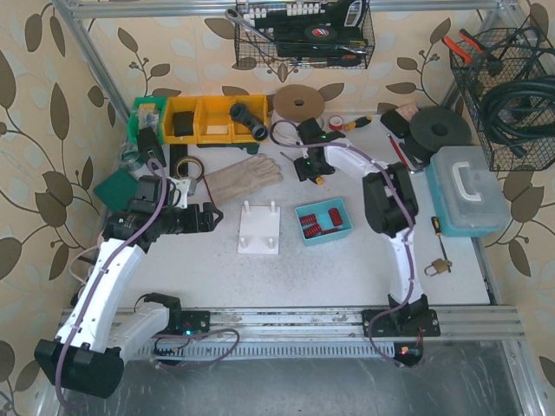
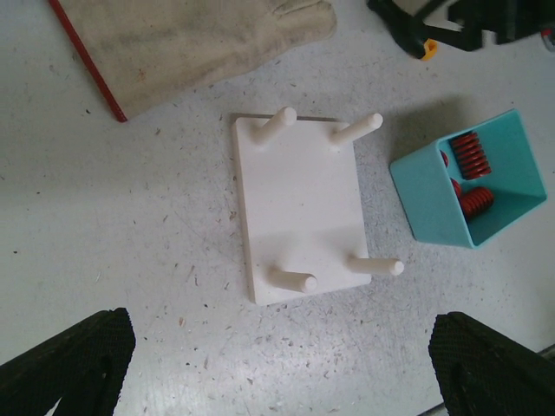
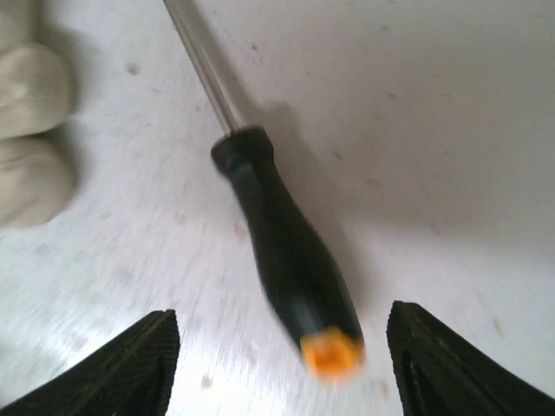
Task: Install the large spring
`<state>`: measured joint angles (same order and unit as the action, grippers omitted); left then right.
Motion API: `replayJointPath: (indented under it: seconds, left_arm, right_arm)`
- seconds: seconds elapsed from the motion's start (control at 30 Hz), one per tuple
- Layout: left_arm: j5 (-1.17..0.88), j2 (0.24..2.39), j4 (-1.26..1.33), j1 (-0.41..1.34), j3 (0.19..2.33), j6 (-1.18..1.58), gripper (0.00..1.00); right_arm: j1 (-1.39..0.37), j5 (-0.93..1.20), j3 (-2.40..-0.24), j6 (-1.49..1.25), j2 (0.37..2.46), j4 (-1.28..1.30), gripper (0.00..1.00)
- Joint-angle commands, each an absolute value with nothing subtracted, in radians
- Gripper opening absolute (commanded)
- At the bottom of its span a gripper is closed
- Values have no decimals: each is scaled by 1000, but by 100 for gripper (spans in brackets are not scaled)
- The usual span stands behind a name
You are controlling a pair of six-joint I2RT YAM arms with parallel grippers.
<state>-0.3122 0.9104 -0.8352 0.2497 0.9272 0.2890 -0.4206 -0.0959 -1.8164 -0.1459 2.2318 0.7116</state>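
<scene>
Two arms reach over a white, speckled table (image 1: 303, 277) walled by leaf-patterned paper, with wire baskets (image 1: 303, 35) hung on an aluminium frame. From above, the teal tray (image 1: 342, 227) of red springs (image 1: 321, 224) sits just right of the white peg plate (image 1: 259, 232), and a work glove (image 1: 243, 178) lies behind them. The left gripper (image 1: 206, 217) hovers left of the plate, the right gripper (image 1: 310, 165) behind the tray.

The left wrist camera makes out all four pegs and the springs lying on their sides in the tray, one with its long axis running up the frame, another slanted. Its fingers (image 2: 78, 364) stand wide apart, holding nothing.

Only the right wrist camera shows clearly a black-handled screwdriver (image 3: 286, 251) lying flat between parted fingers (image 3: 113, 373) that do not touch it. The shaft points up-left, past the glove's fingertips.
</scene>
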Motion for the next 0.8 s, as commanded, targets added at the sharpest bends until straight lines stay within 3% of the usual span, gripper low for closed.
replayJointPath:
  seconds: [0.0,0.33,0.77]
  left_arm:
    - [-298,854,-811,249,923,287,95]
    - [-310,823,-807,249,924,283,95]
    - [-311,785,-805,243,923,278,95]
  right_arm:
    - [-419,-54,-1617,-280,1921,632,66]
    - [-385,-72,-987,-648,1313,565,66]
    - [-402,0,-628,-1103,1082,410,59]
